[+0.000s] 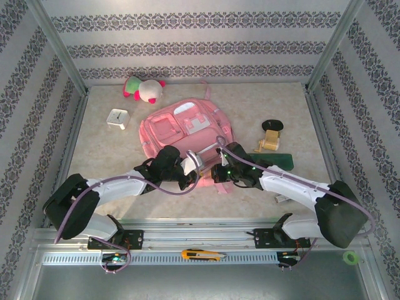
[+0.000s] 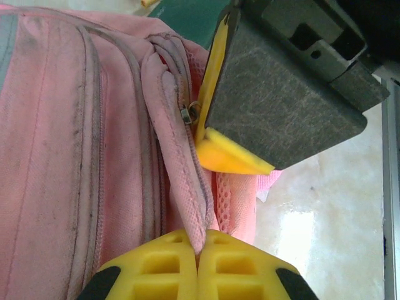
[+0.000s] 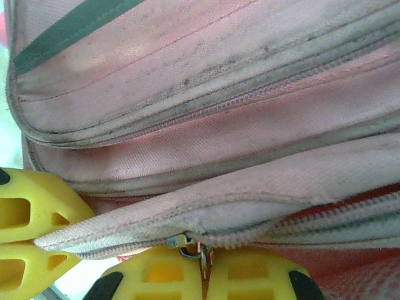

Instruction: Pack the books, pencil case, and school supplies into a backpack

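Near rail: yellow box cutter (image 1: 201, 254) lies at centre. Green tape roll (image 1: 350, 257) sits at R corner, off the tabletop (image 1: 112, 156).

L hand (image 2: 198, 255): comes in from L to the near edge of the backpack (image 1: 181, 125). Fingers together, clamped on a raised fold of pink fabric just beside the zip. The fold rises straight out of the fingertips. Rest of the pack lies L of and beyond the hand in the wrist view.

R hand (image 3: 203, 270): comes in from R, meeting the L hand at the same near edge. The two hands are close, side by side. Fingers together on the backpack at its metal zip pull (image 3: 201, 253), which sits in the gap between the fingertips. Zip line runs off to R. Stacked pocket seams lie beyond.

Backpack: flat at mid-tabletop, front pockets up, near edge at both hands, straps toward the far side.

Pencil case (image 1: 281, 160): dark green, R of the R hand, just beyond the R forearm, apart from the pack.

Beyond it: small tan item (image 1: 270, 142), ID unclear. Black oval lump (image 1: 272, 124) is next to it.

Far L: white clock cube (image 1: 117, 119), near the pack's L side. Plush toy (image 1: 145, 89) lies by the back wall.
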`<state>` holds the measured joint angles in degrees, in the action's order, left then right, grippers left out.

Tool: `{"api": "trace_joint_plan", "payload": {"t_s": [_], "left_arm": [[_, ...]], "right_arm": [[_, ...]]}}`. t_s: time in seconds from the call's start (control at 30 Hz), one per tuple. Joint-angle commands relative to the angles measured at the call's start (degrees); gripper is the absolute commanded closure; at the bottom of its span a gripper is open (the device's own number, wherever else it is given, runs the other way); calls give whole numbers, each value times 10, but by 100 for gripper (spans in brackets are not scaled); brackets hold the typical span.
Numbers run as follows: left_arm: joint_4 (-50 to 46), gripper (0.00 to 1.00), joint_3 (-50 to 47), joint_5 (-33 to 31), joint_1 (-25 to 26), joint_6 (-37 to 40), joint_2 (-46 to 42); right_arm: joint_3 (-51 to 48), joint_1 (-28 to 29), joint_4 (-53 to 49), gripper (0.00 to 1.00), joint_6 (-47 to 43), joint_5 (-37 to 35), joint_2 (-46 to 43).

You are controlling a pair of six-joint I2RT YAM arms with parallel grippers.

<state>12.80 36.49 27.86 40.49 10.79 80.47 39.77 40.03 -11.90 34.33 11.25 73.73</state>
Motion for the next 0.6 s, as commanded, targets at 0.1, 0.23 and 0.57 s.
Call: {"api": "trace_joint_plan", "payload": {"t_s": [0.1, 0.23, 0.57], "left_arm": [[-82, 100, -9, 19, -66, 121, -93], [-210, 100, 6, 26, -114, 207, -133], [-257, 34, 29, 72, -119, 194, -168]], "right_arm": [[-47, -83, -87, 100, -42, 11, -83], [-49, -121, -96, 100, -82, 98, -90], [2, -47, -1, 100, -83, 189, -4]]}}
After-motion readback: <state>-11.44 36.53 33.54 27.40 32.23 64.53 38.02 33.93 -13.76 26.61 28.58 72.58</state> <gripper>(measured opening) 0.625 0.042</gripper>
